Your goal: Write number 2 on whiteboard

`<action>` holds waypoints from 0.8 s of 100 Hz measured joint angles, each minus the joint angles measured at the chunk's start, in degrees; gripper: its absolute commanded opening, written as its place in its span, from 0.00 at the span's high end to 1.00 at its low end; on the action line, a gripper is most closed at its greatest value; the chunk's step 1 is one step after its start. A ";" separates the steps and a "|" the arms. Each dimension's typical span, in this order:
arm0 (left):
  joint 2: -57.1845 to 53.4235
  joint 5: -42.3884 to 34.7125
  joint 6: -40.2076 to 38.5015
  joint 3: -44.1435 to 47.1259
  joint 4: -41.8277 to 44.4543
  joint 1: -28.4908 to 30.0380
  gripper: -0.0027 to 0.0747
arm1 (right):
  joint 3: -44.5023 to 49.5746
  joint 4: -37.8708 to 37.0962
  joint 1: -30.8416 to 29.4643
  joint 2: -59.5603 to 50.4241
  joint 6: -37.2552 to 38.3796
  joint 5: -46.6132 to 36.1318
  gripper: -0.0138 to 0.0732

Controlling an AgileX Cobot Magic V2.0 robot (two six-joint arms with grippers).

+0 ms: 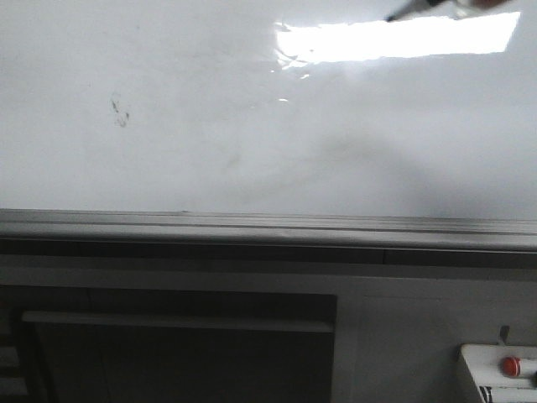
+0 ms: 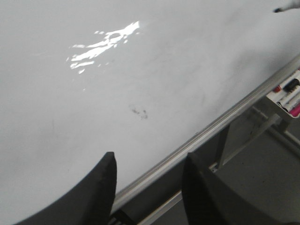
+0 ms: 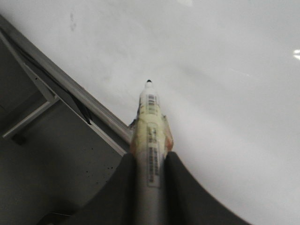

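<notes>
The whiteboard (image 1: 252, 126) fills the front view, glossy white with a bright reflection and a grey bottom rail (image 1: 268, 225). No number 2 shows on it, only faint dark smudge specks (image 1: 119, 113). My right gripper (image 3: 150, 157) is shut on a pale marker (image 3: 151, 126). Its black tip (image 3: 149, 82) points at the board, and I cannot tell whether it touches. The marker also shows at the top right edge of the front view (image 1: 411, 10). My left gripper (image 2: 150, 159) is open and empty, near the rail (image 2: 225, 115) at the board's lower edge.
A small white tray with a red-capped marker (image 1: 503, 369) sits at the lower right below the board. This tray with several markers (image 2: 288, 96) hangs by the rail. A dark frame and shelf (image 1: 176, 323) stand under the board.
</notes>
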 measured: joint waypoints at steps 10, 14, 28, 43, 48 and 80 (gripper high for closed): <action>-5.93 -1.44 -4.16 5.38 0.00 4.14 0.57 | 4.74 -0.11 -2.80 -5.00 4.27 0.35 0.83; -7.84 -2.12 -5.37 7.51 0.00 5.47 0.57 | 5.84 -0.11 -3.39 -6.85 5.17 0.35 0.83; -13.33 -4.69 -6.82 13.22 0.00 9.88 0.57 | 7.83 -0.11 -3.72 -11.27 6.03 0.57 0.83; -14.54 -5.61 -7.16 16.10 0.00 12.22 0.57 | 7.98 0.49 -3.76 -12.15 6.16 1.57 0.83; -14.54 -5.66 -7.16 16.54 0.00 12.34 0.57 | 7.98 1.78 -3.76 -11.88 6.26 1.40 0.83; -14.54 -6.96 -7.16 16.80 -0.12 12.34 0.57 | 1.32 15.97 -3.75 1.21 -4.08 0.87 0.83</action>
